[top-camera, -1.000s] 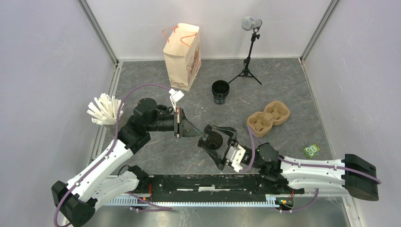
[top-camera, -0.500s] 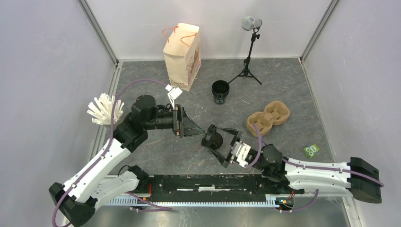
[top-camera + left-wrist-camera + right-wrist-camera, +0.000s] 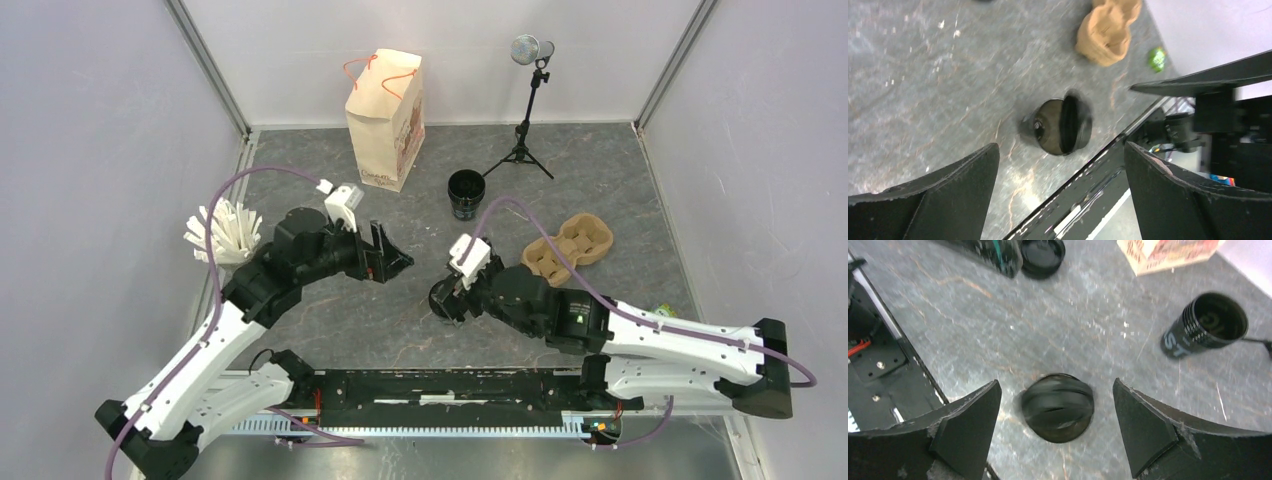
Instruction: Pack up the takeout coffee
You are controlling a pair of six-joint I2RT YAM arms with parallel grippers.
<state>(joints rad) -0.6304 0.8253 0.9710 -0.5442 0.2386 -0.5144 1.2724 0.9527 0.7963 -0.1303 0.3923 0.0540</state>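
We find the bag [image 3: 385,120] at the back, one cup [image 3: 466,193] before it to the right, the carrier [image 3: 567,247] farther right, another cup [image 3: 1058,407] nearer the front.

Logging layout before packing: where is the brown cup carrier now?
In the top view the cup carrier lies right of centre, just beyond the right arm, right of the open black cup.
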